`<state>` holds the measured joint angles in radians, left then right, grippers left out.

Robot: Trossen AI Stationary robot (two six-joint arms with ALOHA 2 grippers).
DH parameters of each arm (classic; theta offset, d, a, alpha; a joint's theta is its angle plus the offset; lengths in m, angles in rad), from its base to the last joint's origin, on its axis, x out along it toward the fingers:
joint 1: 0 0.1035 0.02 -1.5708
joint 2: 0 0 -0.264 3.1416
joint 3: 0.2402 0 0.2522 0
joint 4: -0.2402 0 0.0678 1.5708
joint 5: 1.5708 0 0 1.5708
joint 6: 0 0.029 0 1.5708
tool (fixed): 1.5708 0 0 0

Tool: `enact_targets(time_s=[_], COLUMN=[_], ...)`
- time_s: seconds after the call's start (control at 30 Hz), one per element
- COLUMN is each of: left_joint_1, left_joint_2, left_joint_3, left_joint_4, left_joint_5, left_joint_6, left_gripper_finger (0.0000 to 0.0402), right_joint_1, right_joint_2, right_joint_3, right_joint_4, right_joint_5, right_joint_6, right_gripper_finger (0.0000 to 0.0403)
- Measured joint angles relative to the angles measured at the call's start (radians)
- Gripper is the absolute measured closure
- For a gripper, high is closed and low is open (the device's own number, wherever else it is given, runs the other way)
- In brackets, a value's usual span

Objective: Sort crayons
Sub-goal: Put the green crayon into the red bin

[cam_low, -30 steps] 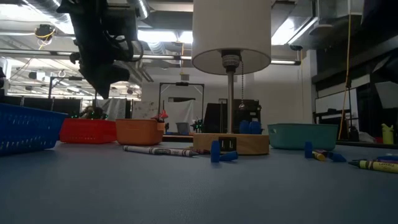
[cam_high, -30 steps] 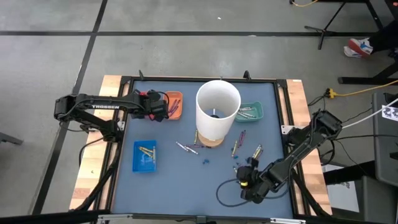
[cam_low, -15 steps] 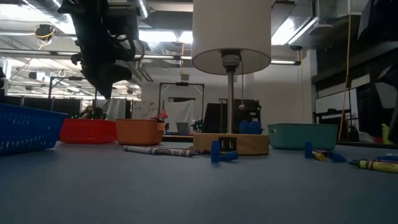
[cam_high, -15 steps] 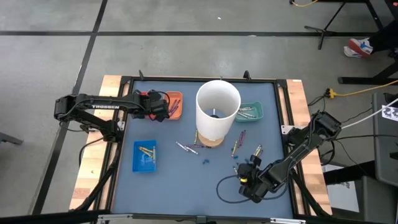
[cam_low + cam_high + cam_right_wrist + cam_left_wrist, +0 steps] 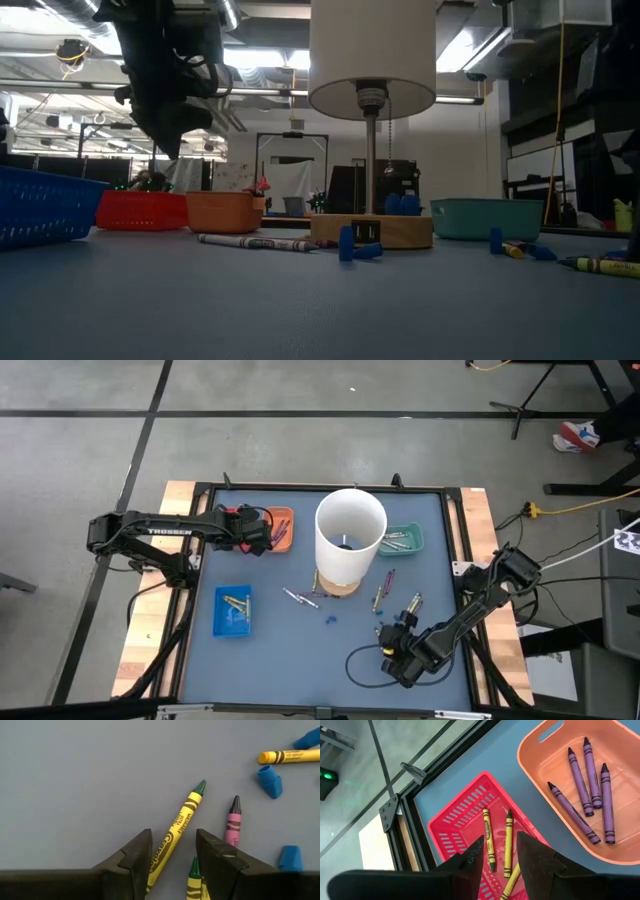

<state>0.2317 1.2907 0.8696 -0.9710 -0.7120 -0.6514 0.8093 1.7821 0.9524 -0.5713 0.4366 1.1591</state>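
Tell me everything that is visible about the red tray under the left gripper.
The red tray is a small rectangular basket, plastic by its look, with slotted walls and rounded corners. It stands flat on the blue table, at the far left corner near the black frame, beside the orange tray without visibly touching it. Inside lie at least three yellow crayons, roughly parallel; one is partly hidden by the fingers. The left gripper hovers open over it, holding nothing.

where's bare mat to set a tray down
Free: the mat's near strip between the blue tray and right gripper. Crowded: around the lamp base, with loose crayons toward the right.
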Motion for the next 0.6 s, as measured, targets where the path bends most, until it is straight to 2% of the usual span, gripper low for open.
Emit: enact_targets(time_s=[0.3,0.47,0.6], left_joint_1=[-0.001,-0.005,-0.035], left_joint_2=[0.0,0.0,0.0], left_joint_3=[0.0,0.0,0.0], left_joint_4=[0.007,0.058,0.109], left_joint_5=[0.008,0.112,0.199], left_joint_6=[0.0,0.002,0.043], left_gripper_finger=[0.0301,0.0301,0.0301], right_joint_1=[0.0,0.0,0.0], right_joint_2=[0.001,0.001,0.001], right_joint_3=[0.001,0.001,0.001], right_joint_4=[0.003,-0.001,-0.001], right_joint_5=[-0.007,-0.002,-0.001], right_joint_6=[-0.005,-0.006,-0.015], right_gripper_finger=[0.0338,0.0381,0.0396])
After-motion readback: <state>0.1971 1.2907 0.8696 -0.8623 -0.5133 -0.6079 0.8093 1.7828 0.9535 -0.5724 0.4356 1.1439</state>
